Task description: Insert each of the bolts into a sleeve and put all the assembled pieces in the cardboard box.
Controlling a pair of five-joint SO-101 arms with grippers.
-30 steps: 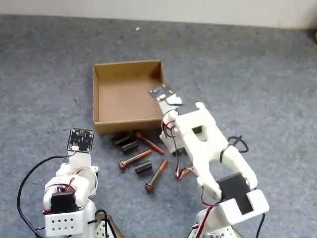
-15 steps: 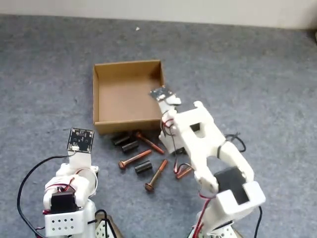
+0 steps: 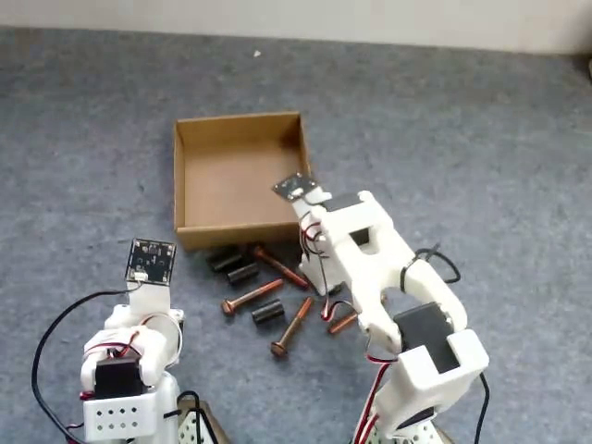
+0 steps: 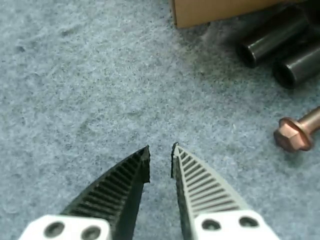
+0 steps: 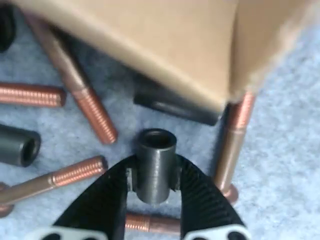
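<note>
Evidently our right gripper [image 5: 154, 169] clamps a sleeve [image 5: 156, 157] beside the cardboard box [image 3: 239, 235], bore left clear for a bolt [image 5: 77, 171]; left gripper [image 4: 160, 154] barely parted, empty.

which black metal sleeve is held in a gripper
The black metal sleeve clamped in the right gripper; the others lie loose on the grey carpet.

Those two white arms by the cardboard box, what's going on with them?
The right gripper is shut on one black sleeve, close to a corner of the cardboard box. The left gripper hangs over bare grey carpet, slightly open and holding nothing. Other sleeves and copper bolts lie loose in front of the box, which has nothing in it, so no piece looks assembled yet.
</note>
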